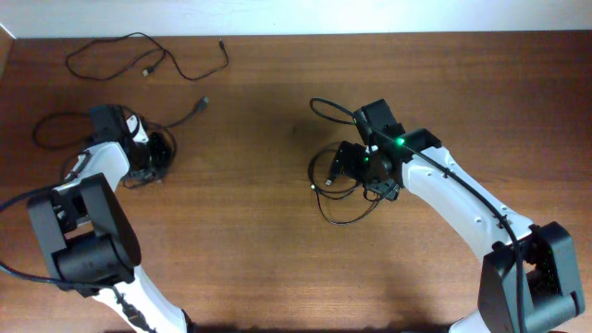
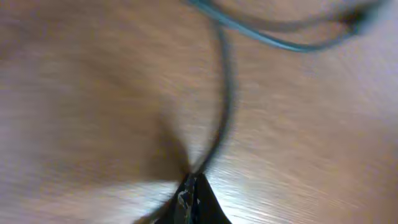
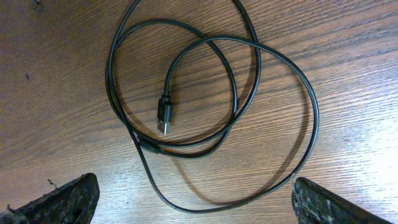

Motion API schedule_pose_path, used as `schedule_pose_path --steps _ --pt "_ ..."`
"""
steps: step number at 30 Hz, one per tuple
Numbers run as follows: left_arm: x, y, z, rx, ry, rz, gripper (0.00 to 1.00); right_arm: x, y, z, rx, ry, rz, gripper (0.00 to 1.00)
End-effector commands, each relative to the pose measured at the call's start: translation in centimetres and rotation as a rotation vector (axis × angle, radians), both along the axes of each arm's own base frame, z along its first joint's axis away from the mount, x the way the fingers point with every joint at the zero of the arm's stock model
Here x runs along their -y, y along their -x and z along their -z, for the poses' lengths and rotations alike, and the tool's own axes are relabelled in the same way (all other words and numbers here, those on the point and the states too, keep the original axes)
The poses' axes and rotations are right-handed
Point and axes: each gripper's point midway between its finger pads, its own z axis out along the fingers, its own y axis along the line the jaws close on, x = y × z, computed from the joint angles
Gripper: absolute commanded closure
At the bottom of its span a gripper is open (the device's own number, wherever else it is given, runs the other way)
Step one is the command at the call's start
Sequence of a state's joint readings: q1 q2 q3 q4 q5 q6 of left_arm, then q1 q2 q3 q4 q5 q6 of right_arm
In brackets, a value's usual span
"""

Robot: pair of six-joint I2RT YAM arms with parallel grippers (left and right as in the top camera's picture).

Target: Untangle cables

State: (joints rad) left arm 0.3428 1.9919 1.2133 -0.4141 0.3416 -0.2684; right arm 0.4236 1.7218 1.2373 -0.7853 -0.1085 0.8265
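Observation:
Three thin black cables lie apart on the wooden table. One cable (image 1: 120, 42) sprawls at the far left back. A second cable (image 1: 188, 115) runs from a loop at the left edge to a plug; my left gripper (image 1: 153, 162) is shut on it. In the blurred left wrist view this cable (image 2: 224, 106) leads straight into the closed tips of the left gripper (image 2: 194, 180). The third cable (image 3: 273, 62) lies in loose overlapping loops with its plug (image 3: 163, 115) inside them. My right gripper (image 3: 199, 205) hovers open above it, fingers (image 3: 68, 199) wide apart, over the coil (image 1: 326, 100) at mid-table.
The table's back edge meets a white wall (image 1: 277, 14). Both white arms reach in from the front corners, the right arm (image 1: 462, 199) crossing diagonally. Thicker arm cables (image 1: 18, 199) hang at the left.

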Motion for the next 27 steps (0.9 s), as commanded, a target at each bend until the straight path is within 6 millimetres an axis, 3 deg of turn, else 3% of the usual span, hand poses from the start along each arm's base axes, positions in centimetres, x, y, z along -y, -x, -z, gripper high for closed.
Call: schedule_pose_path --steps 1,8,13,15,18,20,22,27 --pt "4.6 -1.0 -0.5 0.059 0.141 0.123 1.00 0.3 0.0 0.3 0.000 0.019 -0.003 0.02" --pt "7.5 -4.3 -2.8 0.220 0.143 0.223 1.00 0.2 0.0 0.3 0.000 0.018 -0.003 0.02" --pt "5.0 -5.2 -5.8 0.275 0.111 0.180 1.00 0.3 0.0 0.3 0.000 0.019 -0.003 0.02" --pt "1.4 -4.0 -6.4 0.217 0.034 0.054 1.00 0.2 0.0 0.3 0.000 0.018 -0.003 0.02" --pt "-4.3 0.3 -4.5 0.005 -0.187 -0.119 1.00 0.3 0.0 0.3 0.000 0.019 -0.003 0.02" --pt "-6.4 3.1 -3.3 -0.124 -0.286 -0.174 1.00 0.3 0.0 0.3 0.000 0.019 -0.003 0.02" --pt "-6.5 4.3 -2.5 -0.172 -0.300 -0.179 1.00 0.2 0.0 0.3 0.000 0.018 -0.003 0.02" --pt "-6.0 4.8 -1.7 -0.193 -0.287 -0.167 1.00 0.3 0.0 0.3 0.000 0.019 -0.003 0.02"
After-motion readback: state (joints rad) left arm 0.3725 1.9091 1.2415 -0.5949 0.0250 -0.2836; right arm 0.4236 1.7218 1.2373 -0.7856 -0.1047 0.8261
